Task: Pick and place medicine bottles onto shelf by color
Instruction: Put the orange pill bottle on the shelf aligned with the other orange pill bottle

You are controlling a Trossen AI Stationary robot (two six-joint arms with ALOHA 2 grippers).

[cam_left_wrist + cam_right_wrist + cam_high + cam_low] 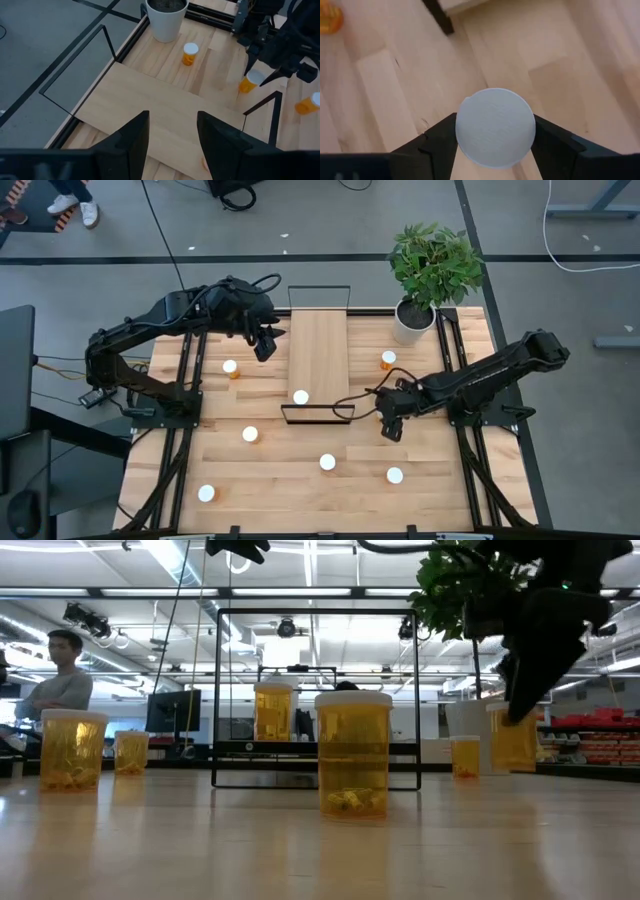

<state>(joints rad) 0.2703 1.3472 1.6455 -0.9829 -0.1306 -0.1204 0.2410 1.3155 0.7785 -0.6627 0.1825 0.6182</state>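
Note:
The light-wood shelf [318, 350] lies at the table's middle, with a black frame at each end. One white-capped amber bottle [300, 396] stands on its near end. Other bottles stand on the table: [230, 367], [250, 434], [327, 462], [394, 475], [206, 493], [388, 358]. My right gripper [389, 428] is near the shelf's near right corner, shut on an amber bottle [248, 81]. My left gripper [265, 343] is open and empty, beside the shelf's far left edge. My right gripper pinches the bottle's round white cap [465, 125] between its two fingers [440, 137], one on each side of the cap. The fingers come from above, pointing down. The bottle stays upright below them [515, 735]; I cannot tell whether its base is on the table.
A potted plant in a white pot [412, 320] stands at the far right, close to the shelf's far end. The shelf's black end frames [316, 698] stand upright. A person [55, 690] stands in the room beyond the table.

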